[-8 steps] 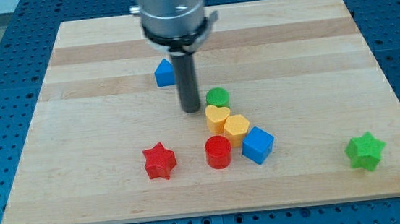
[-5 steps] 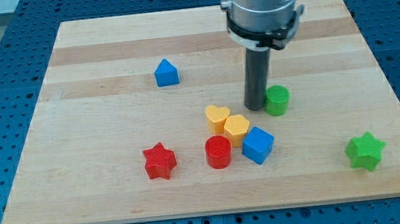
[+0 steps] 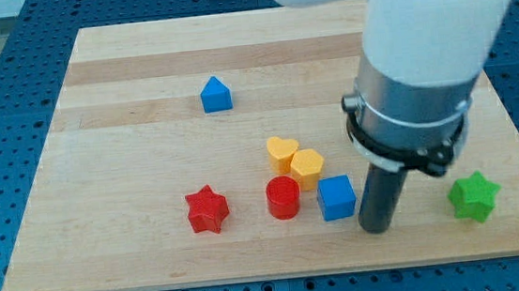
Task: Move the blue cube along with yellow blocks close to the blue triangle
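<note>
Blue cube (image 3: 337,197), yellow blocks (image 3: 294,157), blue triangle (image 3: 215,95), pale wooden board (image 3: 130,176).

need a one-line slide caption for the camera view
My tip sits just right of the blue cube, with the yellow blocks up-left of it and the blue triangle farther toward the top-left.

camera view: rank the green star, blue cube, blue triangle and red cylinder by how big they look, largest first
1. green star, widest across its points
2. blue cube and red cylinder, too alike to rank
3. blue triangle, smallest, though it sits nearer the view's top, so distance may shrink it
</note>
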{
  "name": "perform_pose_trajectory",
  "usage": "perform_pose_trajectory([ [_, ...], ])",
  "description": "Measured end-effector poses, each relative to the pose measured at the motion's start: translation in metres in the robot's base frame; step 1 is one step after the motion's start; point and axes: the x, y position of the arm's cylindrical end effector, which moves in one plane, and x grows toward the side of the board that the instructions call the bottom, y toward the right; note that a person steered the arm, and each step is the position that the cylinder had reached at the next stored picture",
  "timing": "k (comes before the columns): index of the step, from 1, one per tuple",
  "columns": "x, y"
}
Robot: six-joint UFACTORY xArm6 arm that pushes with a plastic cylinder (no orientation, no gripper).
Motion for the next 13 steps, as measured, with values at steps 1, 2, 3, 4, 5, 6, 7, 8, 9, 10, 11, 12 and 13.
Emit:
perform_pose_trajectory([
  [1,0.011,0.0],
  [2,0.005,0.0],
  [3,-0.01,-0.007],
  [4,-0.016,-0.014],
  [5,-0.023,-0.02],
  [6,-0.031,-0.023],
  [7,-0.038,-0.024],
  [8,-0.046,-0.024],
  [9,-0.051,-0.026],
  [10,-0.054,-0.039],
  [11,-0.061,-0.053],
  [12,-0.072,-0.063],
  [13,-0.082,-0.072],
])
